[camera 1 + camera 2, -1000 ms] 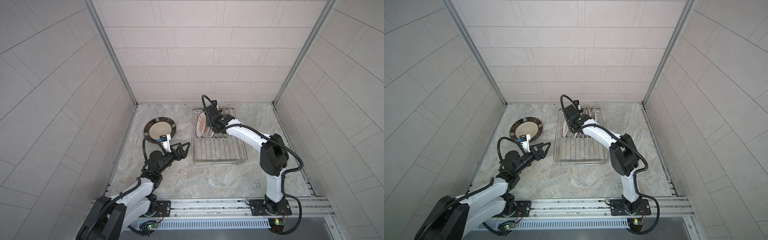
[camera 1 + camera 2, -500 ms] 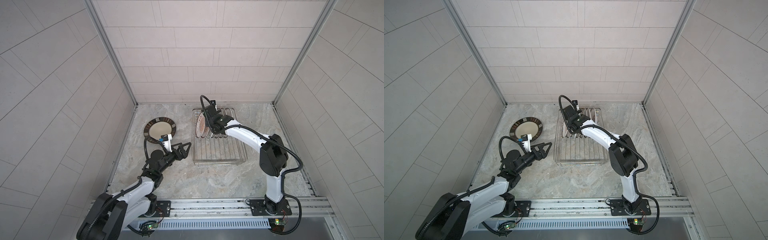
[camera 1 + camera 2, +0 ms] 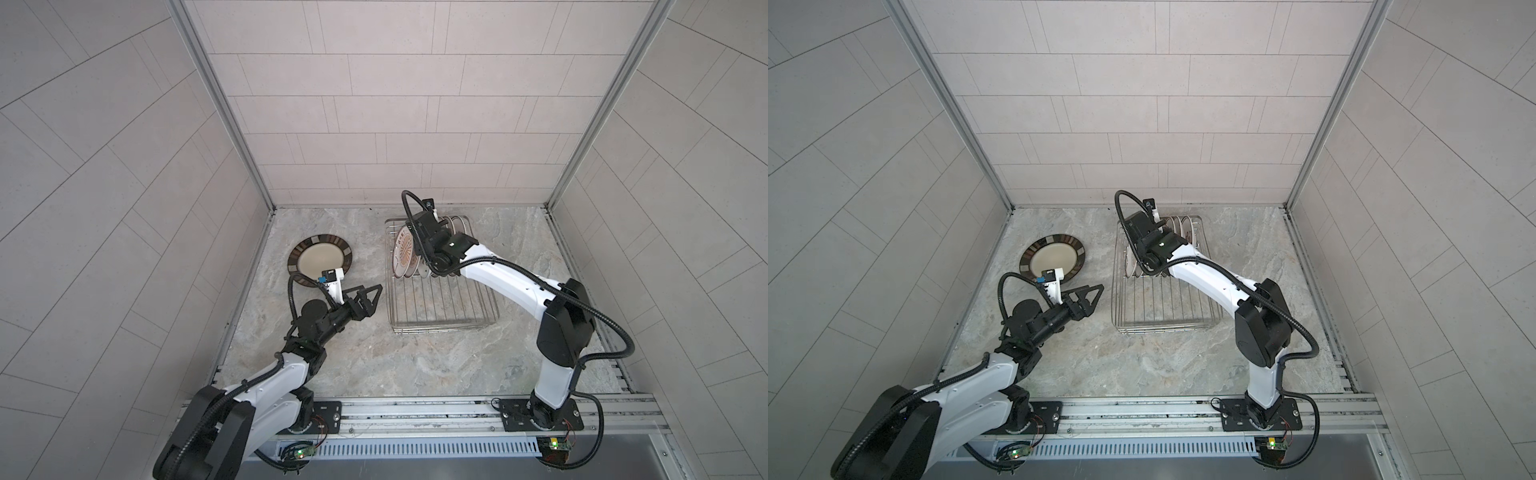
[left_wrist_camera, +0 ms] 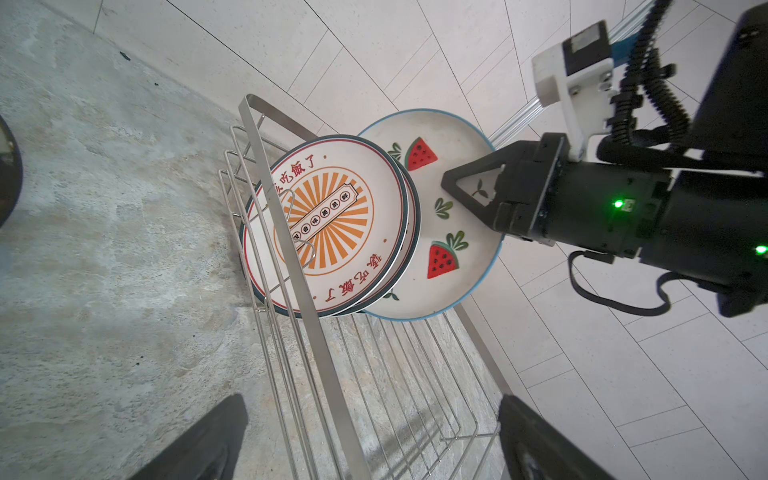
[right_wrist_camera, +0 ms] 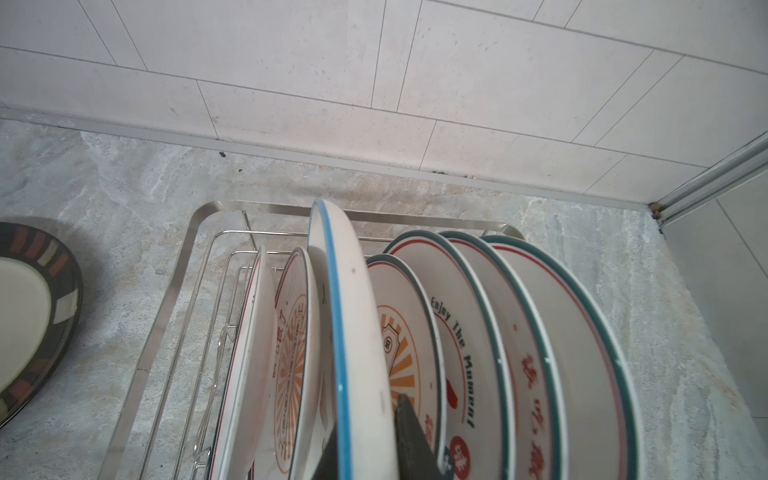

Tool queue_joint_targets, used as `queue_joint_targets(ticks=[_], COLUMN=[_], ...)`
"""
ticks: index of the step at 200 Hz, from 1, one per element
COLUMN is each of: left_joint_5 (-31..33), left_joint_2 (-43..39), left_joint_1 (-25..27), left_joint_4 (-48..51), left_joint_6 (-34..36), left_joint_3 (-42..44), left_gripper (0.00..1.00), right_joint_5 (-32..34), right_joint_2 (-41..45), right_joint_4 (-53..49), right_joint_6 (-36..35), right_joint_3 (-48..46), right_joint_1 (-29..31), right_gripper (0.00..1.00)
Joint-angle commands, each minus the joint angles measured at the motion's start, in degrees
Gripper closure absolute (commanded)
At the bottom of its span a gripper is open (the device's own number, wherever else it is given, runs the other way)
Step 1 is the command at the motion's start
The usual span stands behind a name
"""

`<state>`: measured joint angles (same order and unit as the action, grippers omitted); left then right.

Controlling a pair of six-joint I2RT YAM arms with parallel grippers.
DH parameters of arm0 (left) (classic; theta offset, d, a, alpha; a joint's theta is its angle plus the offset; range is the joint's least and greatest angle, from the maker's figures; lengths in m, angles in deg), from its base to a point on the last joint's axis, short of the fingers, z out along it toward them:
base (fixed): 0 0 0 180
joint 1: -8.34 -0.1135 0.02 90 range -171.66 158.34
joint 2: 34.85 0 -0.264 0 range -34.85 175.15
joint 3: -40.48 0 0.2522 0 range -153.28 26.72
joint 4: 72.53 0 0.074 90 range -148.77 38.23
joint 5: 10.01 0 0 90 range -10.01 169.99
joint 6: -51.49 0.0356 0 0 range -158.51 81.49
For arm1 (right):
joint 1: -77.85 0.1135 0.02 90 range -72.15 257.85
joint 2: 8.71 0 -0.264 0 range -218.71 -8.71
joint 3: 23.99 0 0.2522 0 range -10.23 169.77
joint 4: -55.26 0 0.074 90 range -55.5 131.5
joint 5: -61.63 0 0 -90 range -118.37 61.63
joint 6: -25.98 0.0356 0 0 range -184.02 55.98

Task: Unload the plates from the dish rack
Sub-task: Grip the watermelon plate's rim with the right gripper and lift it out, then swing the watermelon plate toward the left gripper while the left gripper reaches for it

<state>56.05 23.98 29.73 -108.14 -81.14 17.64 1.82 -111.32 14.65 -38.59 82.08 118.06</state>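
The silver wire dish rack [image 3: 444, 328] [image 3: 1163, 328] stands right of centre with several plates [image 5: 540, 353] upright at its far end. My right gripper [image 5: 365, 436] is shut on the rim of a blue-rimmed watermelon plate [image 5: 357, 316] [image 4: 449, 232], one finger on each face. That plate stands out higher than its neighbours, just behind two sunburst plates [image 4: 328, 224]. My left gripper [image 3: 372, 301] [image 3: 1096, 300] hangs open and empty beside the rack's left rim [image 4: 299, 291], low over the counter.
A dark-rimmed cream plate [image 3: 320, 259] [image 3: 1052, 259] lies flat on the marble counter left of the rack, just behind my left wrist. Tiled walls close in the back and both sides. The rack's near half holds only bare wires [image 3: 440, 299].
My right gripper has closed a little tighter on the blue-rimmed plate and drifted slightly back and left with it. The left arm has barely moved.
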Motion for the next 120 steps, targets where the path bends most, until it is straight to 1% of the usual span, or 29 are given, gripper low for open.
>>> queue_joint_targets(ticks=[1,38,57,82,120], left_joint_5=[0.39,0.64,0.57,0.85,0.91], left_joint_2=[-0.2,-0.12,-0.1,-0.03,0.28], left_joint_1=[0.15,0.25,0.27,0.32,0.28], left_joint_4=[-1.61,-1.51,-1.53,-1.52,-1.78], left_joint_6=[-0.13,-0.18,-0.17,0.0,0.0], left_joint_3=[-1.13,-1.16,-1.13,-1.2,-1.25], left_gripper=[0.0,0.0,0.0,0.0,0.0], right_joint_5=[4.17,4.43,3.42,-1.09,-6.63], right_joint_2=[6.88,10.34,12.96,18.08,26.55], right_joint_4=[2.92,2.96,3.28,5.49,7.49], right_joint_6=[-2.49,-3.63,-3.99,-5.3,-4.86], right_joint_3=[-0.55,-1.85,-3.49,-8.01,-14.8], right_joint_1=[0.4,0.4,0.41,0.4,-0.03], right_gripper=[0.85,0.85,0.85,0.85,0.85])
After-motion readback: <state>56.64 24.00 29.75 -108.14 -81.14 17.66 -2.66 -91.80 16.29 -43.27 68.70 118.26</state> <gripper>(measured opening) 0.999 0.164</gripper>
